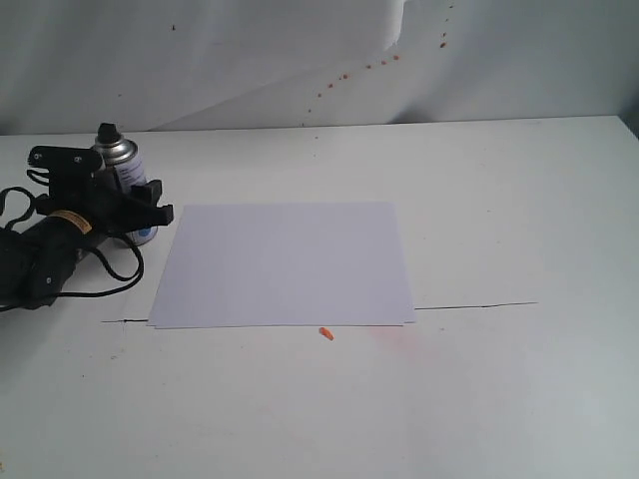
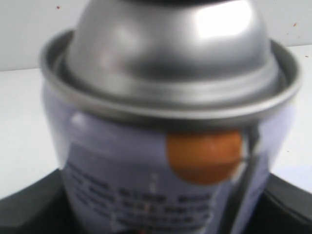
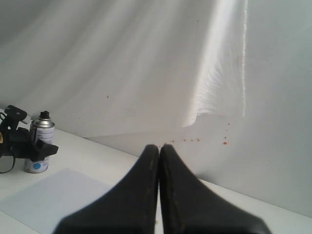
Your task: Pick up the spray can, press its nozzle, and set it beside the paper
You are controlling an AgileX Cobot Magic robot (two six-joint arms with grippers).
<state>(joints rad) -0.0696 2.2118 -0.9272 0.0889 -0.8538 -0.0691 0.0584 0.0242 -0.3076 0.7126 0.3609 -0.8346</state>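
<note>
Left gripper (image 1: 133, 200) clamped on spray can (image 1: 120, 162) at label height; can upright on table (image 1: 499, 200), just beside paper (image 1: 285, 264). Right gripper (image 3: 159, 187) fingers pressed together, well apart from can. Risk: smooth cylinder slips or tilts on lift; tilted nozzle (image 1: 107, 131) sprays onto paper.

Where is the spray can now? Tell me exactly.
In the exterior view the spray can stands upright at the far left of the table, just beyond the left edge of the paper, with the left gripper around it.
</note>
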